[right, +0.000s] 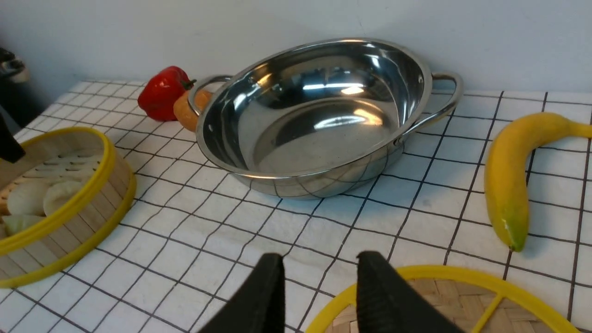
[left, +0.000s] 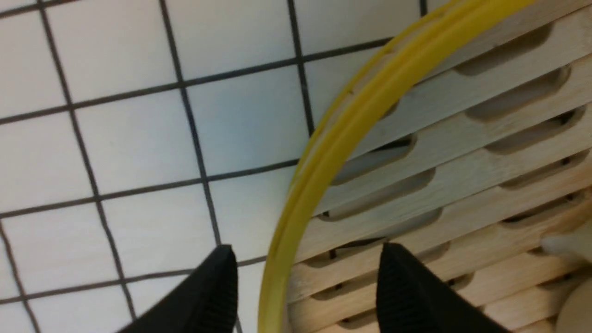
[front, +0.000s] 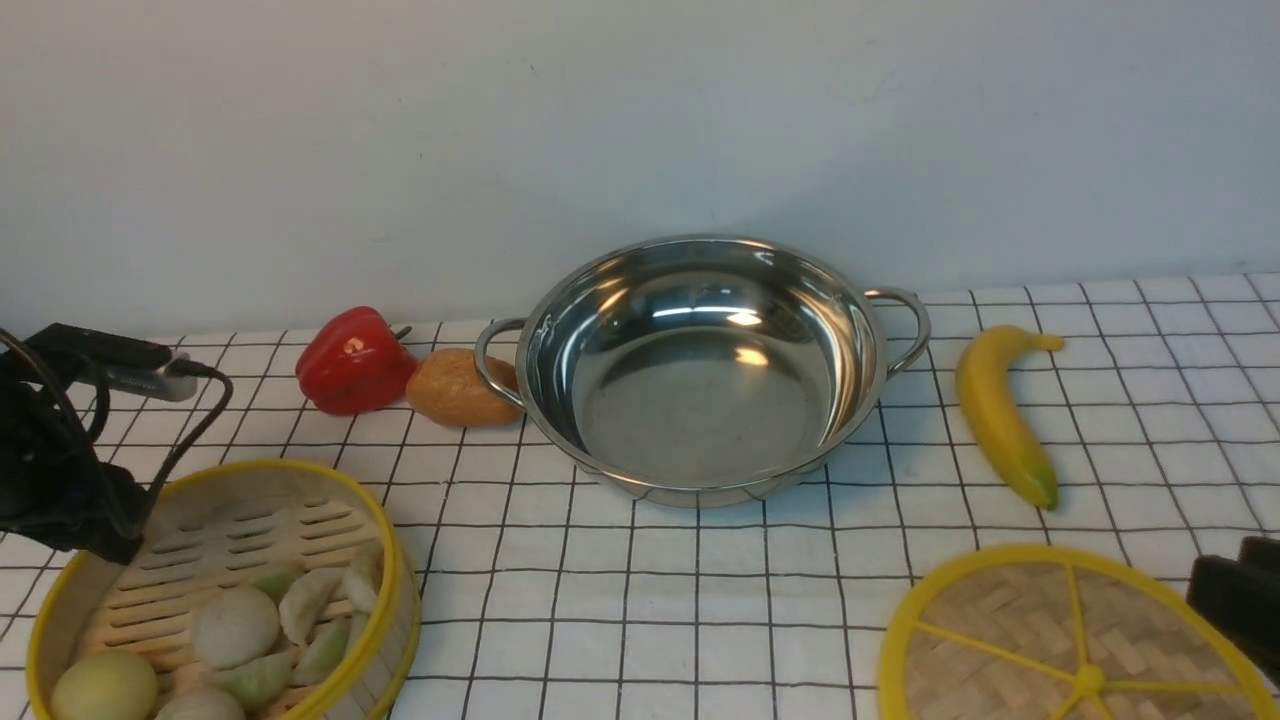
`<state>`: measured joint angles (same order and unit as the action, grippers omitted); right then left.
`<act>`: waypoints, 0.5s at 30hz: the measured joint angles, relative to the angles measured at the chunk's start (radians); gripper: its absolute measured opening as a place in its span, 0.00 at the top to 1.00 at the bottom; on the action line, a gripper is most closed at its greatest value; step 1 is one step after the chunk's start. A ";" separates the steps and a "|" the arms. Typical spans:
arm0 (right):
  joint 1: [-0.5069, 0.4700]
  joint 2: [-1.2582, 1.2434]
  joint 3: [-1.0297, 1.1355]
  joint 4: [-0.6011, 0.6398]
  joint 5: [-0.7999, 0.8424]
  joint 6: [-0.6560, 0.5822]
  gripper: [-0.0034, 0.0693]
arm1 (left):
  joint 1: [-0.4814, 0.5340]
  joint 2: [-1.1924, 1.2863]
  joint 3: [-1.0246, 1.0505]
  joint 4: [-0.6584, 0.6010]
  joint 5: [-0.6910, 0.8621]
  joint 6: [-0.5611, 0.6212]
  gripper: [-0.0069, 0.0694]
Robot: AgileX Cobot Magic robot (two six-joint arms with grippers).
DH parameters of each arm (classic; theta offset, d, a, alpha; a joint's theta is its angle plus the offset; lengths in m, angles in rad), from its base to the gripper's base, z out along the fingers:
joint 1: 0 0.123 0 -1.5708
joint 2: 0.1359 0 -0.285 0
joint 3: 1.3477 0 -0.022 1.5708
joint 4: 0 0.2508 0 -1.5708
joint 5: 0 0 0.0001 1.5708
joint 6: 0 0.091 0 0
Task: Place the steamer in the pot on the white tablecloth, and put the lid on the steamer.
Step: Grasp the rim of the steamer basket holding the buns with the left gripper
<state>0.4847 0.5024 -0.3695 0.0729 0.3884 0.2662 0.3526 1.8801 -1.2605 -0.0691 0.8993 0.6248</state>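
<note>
Here, your left end effector [left: 307,249] stood open astride the yellow rim of the steamer [left: 462,185]. One finger was outside over the white tablecloth [left: 138,138], the other inside above the slats, and a gap showed on each side of the rim. Your right end effector [right: 320,256] was parted too and held nothing. The lid [right: 439,296] lay just below it and the pot [right: 319,120] stood well ahead of it.
</note>
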 joint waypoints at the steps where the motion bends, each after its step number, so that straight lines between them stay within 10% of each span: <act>1: 0.000 0.000 0.000 0.000 0.000 -0.002 0.62 | 0.000 0.003 0.000 -0.001 0.000 0.005 0.39; 15: 0.000 0.000 0.000 0.000 -0.021 -0.007 0.62 | 0.000 0.074 -0.001 0.051 -0.041 0.004 0.55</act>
<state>0.4849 0.5024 -0.3695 0.0729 0.3671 0.2591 0.3526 1.9543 -1.2613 -0.0185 0.8579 0.6288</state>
